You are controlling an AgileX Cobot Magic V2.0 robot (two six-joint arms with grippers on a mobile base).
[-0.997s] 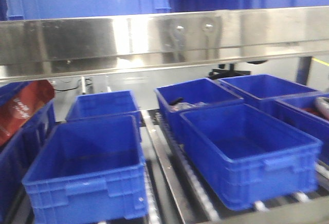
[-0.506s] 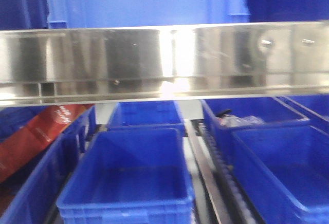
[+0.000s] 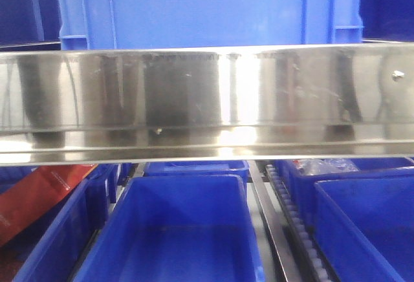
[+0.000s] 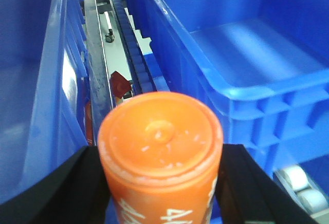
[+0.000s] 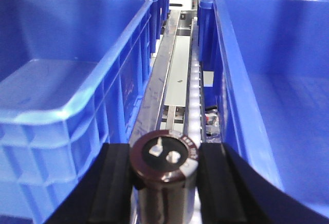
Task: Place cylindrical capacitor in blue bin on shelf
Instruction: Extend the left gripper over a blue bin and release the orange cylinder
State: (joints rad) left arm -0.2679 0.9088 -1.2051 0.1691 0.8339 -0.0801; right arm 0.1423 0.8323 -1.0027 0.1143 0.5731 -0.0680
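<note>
The right gripper [image 5: 164,180] pinched the sides of the cylindrical capacitor [image 5: 163,152], a rigid, smooth, likely light part, above the roller track [image 5: 194,88] of the shelf [image 3: 194,94] between two blue bins [image 5: 77,106]; the left gripper [image 4: 160,183] clasped an orange cylinder [image 4: 160,136].

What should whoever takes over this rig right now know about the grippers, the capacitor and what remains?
Left gripper: jaws shut on an orange cylinder, beside a blue bin.
Right gripper: jaws shut on the cylindrical capacitor, terminals facing the camera, lined up with the roller track between the left bin and the right bin.
Done: capacitor picked up, now at the shelf tier.
Left: shift it over a bin, probably either neighbour, and open the jaws.
Neither arm shows in the front view.
</note>
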